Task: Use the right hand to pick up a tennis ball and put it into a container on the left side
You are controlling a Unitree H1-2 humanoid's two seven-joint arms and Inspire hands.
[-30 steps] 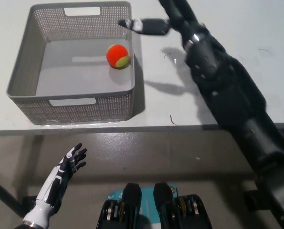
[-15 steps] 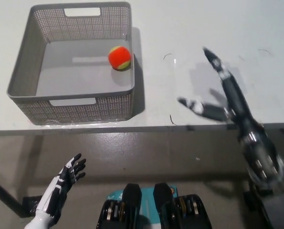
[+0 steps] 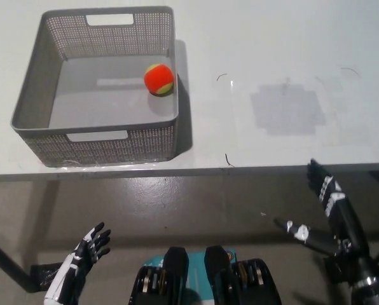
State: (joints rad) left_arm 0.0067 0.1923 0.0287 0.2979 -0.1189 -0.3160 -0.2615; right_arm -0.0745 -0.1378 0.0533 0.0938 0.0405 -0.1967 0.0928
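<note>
The tennis ball [image 3: 159, 79], orange-red with a yellow-green patch, lies inside the grey perforated container [image 3: 32, 101] on the left part of the white table [image 3: 272, 57]. It rests on the container floor toward the far right corner, close to the right wall but not visibly touching it. Nothing holds it.

The container stands upright near the table's near edge, with cut-out handles in its far and near walls. Its floor carries only the ball.

The right hand [image 3: 326, 213] is below the table's near edge at the lower right, well apart from the container and the ball. Its fingers are spread and extended, gripping nothing; one digit points left, the others point toward the table edge.

The left hand [image 3: 88, 248] rests at the lower left, also below the table edge and clear of the container. Its fingers are apart and slightly curled, holding nothing.

The table surface to the right of the container shows a faint grey square patch [image 3: 286, 110] and a few thin dark marks [image 3: 228, 159].
</note>
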